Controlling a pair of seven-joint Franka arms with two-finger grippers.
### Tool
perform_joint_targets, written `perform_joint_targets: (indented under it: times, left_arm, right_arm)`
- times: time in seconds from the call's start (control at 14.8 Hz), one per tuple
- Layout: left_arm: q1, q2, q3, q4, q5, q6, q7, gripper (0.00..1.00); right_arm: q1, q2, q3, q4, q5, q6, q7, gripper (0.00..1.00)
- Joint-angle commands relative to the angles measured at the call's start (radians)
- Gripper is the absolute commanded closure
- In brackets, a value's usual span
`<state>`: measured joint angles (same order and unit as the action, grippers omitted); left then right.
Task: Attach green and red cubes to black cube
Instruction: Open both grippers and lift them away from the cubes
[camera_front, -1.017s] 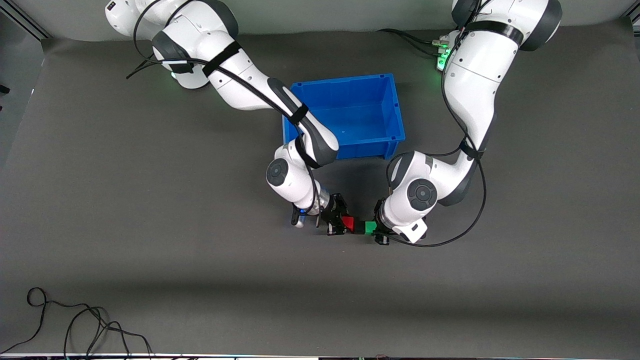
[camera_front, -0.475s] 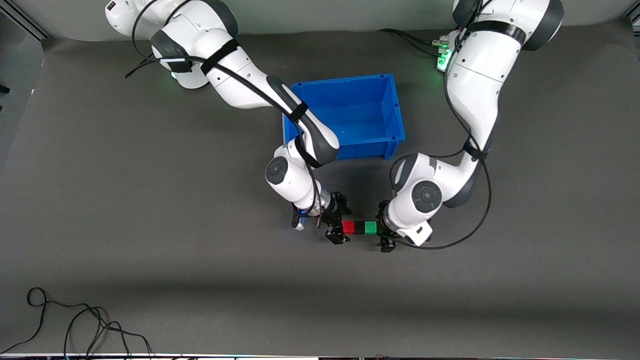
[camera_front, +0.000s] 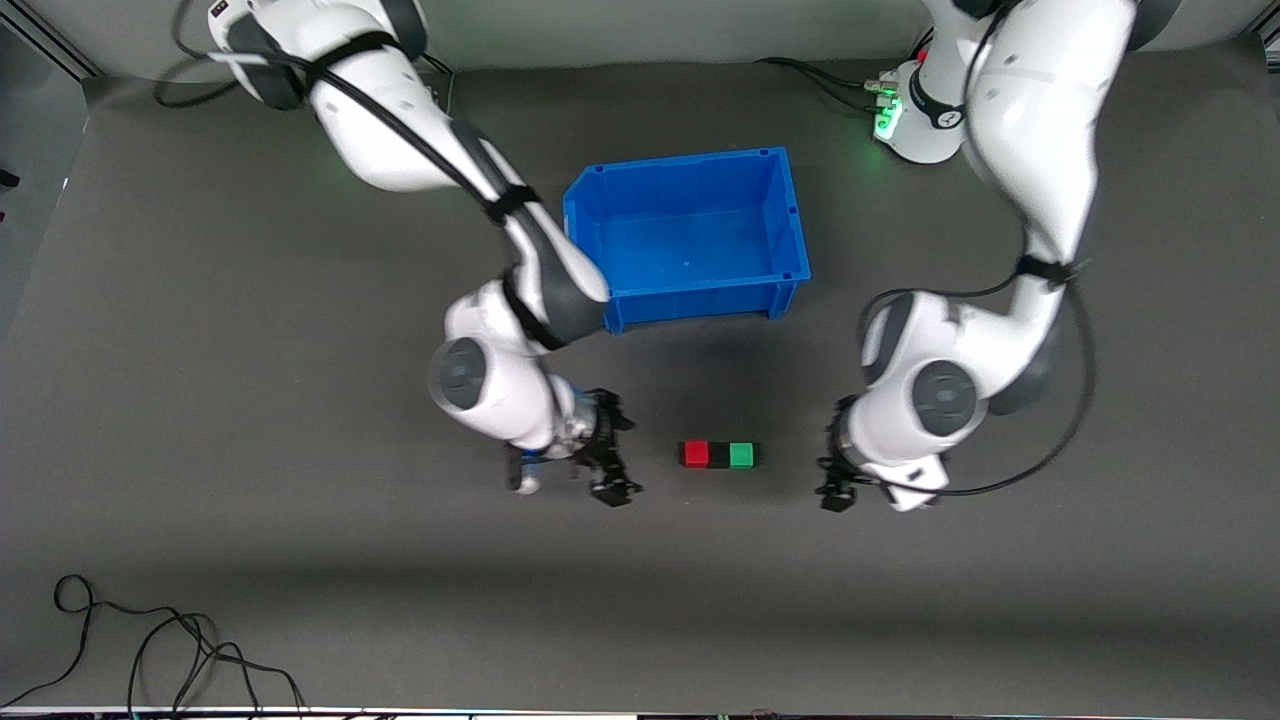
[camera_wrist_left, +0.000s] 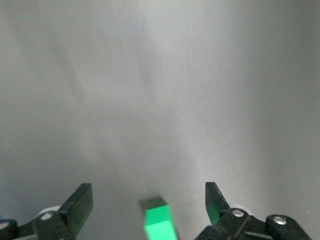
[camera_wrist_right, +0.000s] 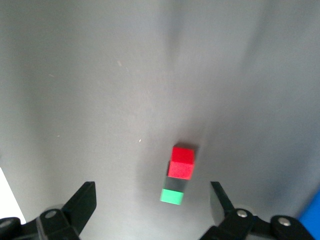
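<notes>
The red cube (camera_front: 697, 454), the black cube (camera_front: 718, 456) and the green cube (camera_front: 741, 454) lie joined in a straight row on the grey mat, black in the middle. My right gripper (camera_front: 611, 457) is open and empty, apart from the row at its red end. My left gripper (camera_front: 838, 483) is open and empty, apart from the row at its green end. The right wrist view shows the red cube (camera_wrist_right: 181, 162), the black cube (camera_wrist_right: 176, 184) and the green cube (camera_wrist_right: 172, 196) between my open fingers (camera_wrist_right: 82, 202). The left wrist view shows only the green cube (camera_wrist_left: 160, 222).
An empty blue bin (camera_front: 700, 160) stands on the mat farther from the front camera than the cubes. A loose black cable (camera_front: 150, 640) lies at the mat's near corner at the right arm's end.
Both grippers have opened and let go of the cubes, then drawn back toward their own ends of the table. The three cubes stay joined in a row on the mat.
</notes>
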<state>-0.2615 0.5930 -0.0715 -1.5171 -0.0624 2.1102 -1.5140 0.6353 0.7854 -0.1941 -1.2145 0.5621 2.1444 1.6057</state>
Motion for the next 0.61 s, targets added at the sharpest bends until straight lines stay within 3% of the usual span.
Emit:
perform_joint_targets:
  times: [0.0,0.27,0.34,0.54]
  left_arm:
    - [0.076,-0.119,-0.004,-0.046,0.010,-0.123,0.223,0.00]
    - [0.207,-0.234,-0.005,-0.048,0.012,-0.321,0.656,0.00]
    - [0.218,-0.260,-0.004,-0.051,0.016,-0.355,0.726,0.00]
    - [0.252,-0.332,-0.004,-0.052,0.065,-0.427,0.936,0.00]
  right_arm:
    - [0.000,-0.173,-0.106,-0.111,-0.016,-0.215,-0.207,0.00]
    - [0.009,-0.348,-0.310,-0.206,-0.022,-0.446,-0.583,0.00]
    - [0.010,-0.388,-0.335,-0.223,-0.075,-0.483,-0.649,0.00]
    - [0.001,-0.546,-0.318,-0.316,-0.328,-0.495,-0.736,0.00]
